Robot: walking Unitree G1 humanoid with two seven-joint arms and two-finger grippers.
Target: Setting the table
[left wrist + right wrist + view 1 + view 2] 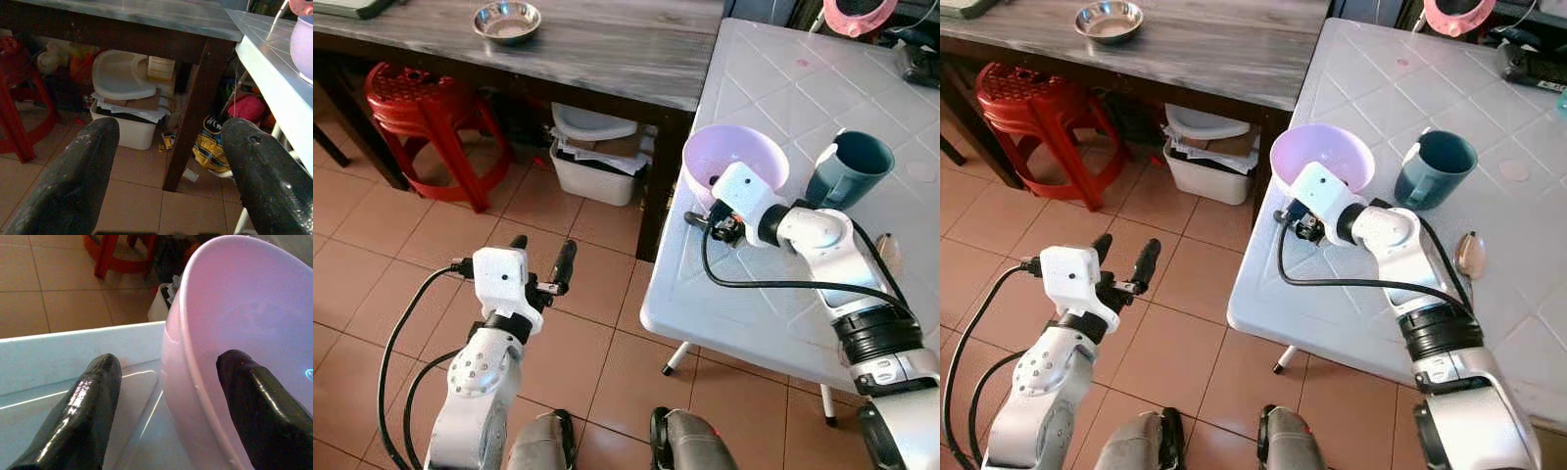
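The right gripper [166, 411] straddles the near rim of the pink bowl [1324, 157], one finger [83, 411] outside the wall and the other [254, 401] inside it; the fingers stand apart with the rim between them, and whether they press on it cannot be told. The bowl sits on the white plastic table [1351, 294] close to its left edge, toward the corner that meets the grey wooden table [1205, 44]. Just to the right of the bowl stands a dark teal mug [1435, 168], its white handle toward the bowl. A spoon [1470, 255] lies on the white table right of the right arm. The left gripper [540, 264] hangs over the tiled floor [401, 274] with its fingers spread and nothing between them. On the wooden table, near its front edge, rests a small steel bowl [507, 21]. Beneath that table stand a white bin [592, 157] and a red plastic stool [421, 113].
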